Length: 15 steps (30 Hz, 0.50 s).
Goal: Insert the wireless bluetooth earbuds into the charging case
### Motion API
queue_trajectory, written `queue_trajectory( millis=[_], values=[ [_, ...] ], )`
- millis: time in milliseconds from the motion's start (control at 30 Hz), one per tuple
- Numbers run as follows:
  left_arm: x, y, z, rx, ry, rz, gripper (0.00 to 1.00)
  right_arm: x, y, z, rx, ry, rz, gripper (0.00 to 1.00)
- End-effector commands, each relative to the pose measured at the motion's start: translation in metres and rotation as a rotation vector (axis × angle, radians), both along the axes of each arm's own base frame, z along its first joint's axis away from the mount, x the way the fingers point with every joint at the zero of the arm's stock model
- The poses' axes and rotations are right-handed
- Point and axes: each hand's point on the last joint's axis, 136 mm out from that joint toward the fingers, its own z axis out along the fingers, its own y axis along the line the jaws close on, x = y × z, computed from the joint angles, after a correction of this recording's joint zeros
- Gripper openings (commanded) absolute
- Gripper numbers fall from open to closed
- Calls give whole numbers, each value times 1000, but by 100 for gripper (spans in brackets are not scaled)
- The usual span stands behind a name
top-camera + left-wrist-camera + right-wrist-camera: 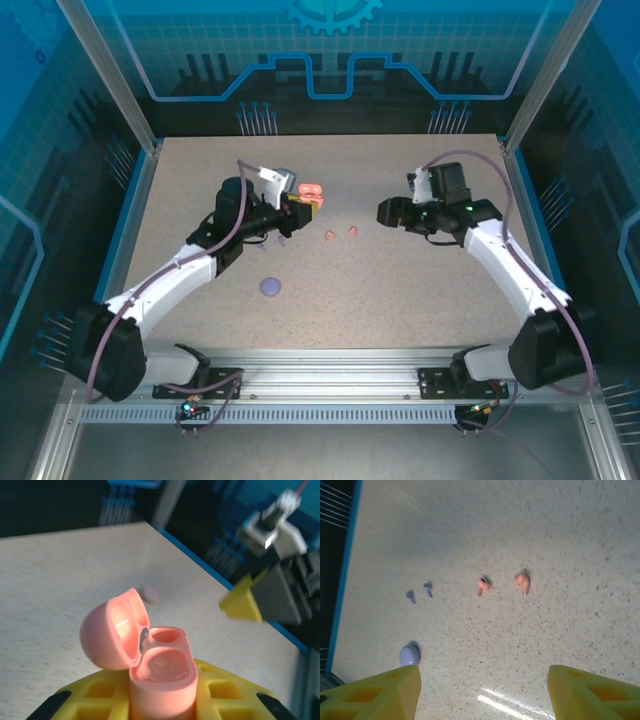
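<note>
The left fingers (100,694) are clamped on the coral charging case (162,672), which stands upright with its lid hinged back to the left. On the counter (420,300), a lavender case (270,287) lies lower left of centre, with two lavender earbuds (428,590) just above it. Right of those, the two coral earbuds (483,586) lie side by side but apart, in the gap between the arms. The right fingers (375,692) stand wide apart over the counter with nothing between them. The coral pair sits above their gap, in the upper middle of the right wrist frame, so this free arm looks best placed to fetch one. That frame gives each stem's lie: the left bud slants down-left, and the right bud points nearly straight down. The left wrist frame adds what the top view is too coarse to tell: both sockets are empty.
</note>
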Motion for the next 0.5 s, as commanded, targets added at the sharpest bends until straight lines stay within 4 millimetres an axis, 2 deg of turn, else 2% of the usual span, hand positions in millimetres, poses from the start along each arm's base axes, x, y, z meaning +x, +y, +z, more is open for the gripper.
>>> queue_trajectory(
  millis=[0, 167, 467],
  values=[
    [20, 33, 64, -125, -247, 256, 8, 4, 8, -26, -69, 102, -106, 68],
    [15, 56, 80, -114, -353, 371, 6, 11, 35, -49, -158, 181, -182, 68],
    [8, 87, 101, -110, -502, 530, 0, 29, 72, -67, -284, 264, -338, 66]
  ],
)
